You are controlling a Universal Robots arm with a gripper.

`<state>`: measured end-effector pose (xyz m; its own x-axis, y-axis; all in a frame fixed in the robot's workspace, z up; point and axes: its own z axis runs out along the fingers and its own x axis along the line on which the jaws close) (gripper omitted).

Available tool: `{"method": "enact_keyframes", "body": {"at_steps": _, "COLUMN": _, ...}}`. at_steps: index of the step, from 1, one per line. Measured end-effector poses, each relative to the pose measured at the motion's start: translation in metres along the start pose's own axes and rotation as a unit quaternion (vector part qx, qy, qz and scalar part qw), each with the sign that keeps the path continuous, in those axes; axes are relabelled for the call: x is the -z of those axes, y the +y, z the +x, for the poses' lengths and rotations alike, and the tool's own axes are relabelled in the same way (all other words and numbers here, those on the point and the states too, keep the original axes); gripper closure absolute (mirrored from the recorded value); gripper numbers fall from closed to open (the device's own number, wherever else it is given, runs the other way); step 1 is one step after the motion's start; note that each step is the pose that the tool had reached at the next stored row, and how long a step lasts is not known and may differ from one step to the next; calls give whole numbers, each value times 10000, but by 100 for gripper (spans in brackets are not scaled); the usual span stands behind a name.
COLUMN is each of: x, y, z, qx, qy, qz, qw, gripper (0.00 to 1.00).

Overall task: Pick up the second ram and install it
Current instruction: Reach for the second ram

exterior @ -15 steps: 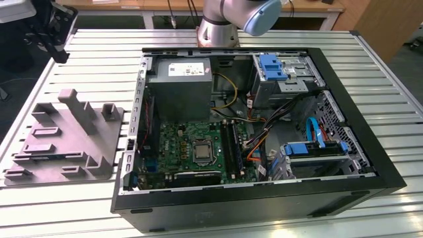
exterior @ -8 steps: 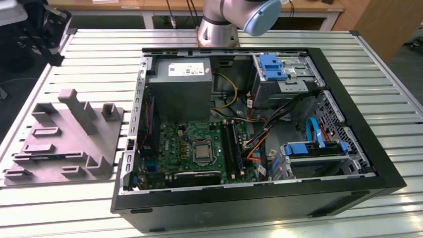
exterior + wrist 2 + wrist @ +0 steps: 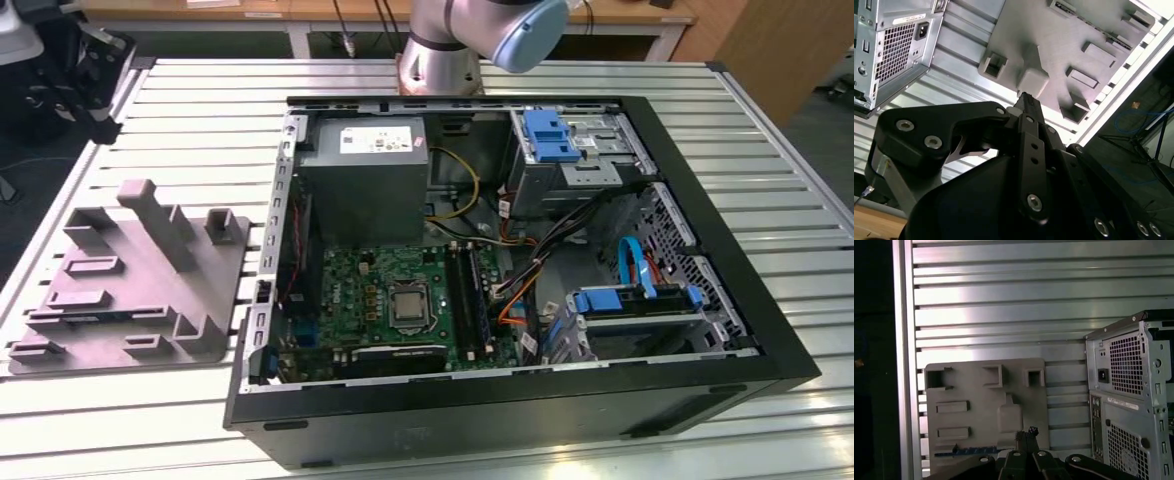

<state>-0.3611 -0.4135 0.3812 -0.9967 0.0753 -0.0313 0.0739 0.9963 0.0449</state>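
Observation:
The second ram (image 3: 96,318) is a thin blue-green stick lying in a slot of the grey plastic block (image 3: 147,285) at the exterior view's left. In the first wrist view it is the blue strip (image 3: 966,451) along one edge of the block (image 3: 974,390). My gripper (image 3: 1026,433) hangs high above the table, off to one side of the block, with its black fingers together and nothing between them. In the second wrist view the fingertips (image 3: 1027,100) show against the block (image 3: 1064,45). The green motherboard (image 3: 400,300) lies inside the open computer case (image 3: 747,300).
The case stands on a slatted metal table (image 3: 200,90), with the grey power supply (image 3: 363,175), cables and blue drive brackets (image 3: 547,135) inside. The case's rear panel (image 3: 1129,390) faces the block. The arm's base (image 3: 441,55) stands behind the case.

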Motion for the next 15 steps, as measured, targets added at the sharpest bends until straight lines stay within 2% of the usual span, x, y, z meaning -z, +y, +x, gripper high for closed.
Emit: {"method": "enact_keyframes", "body": {"at_steps": 15, "x": -71, "y": -277, "z": 54, "qx": 4, "qy": 0, "qz": 0, "qw": 10000, "gripper": 90}}
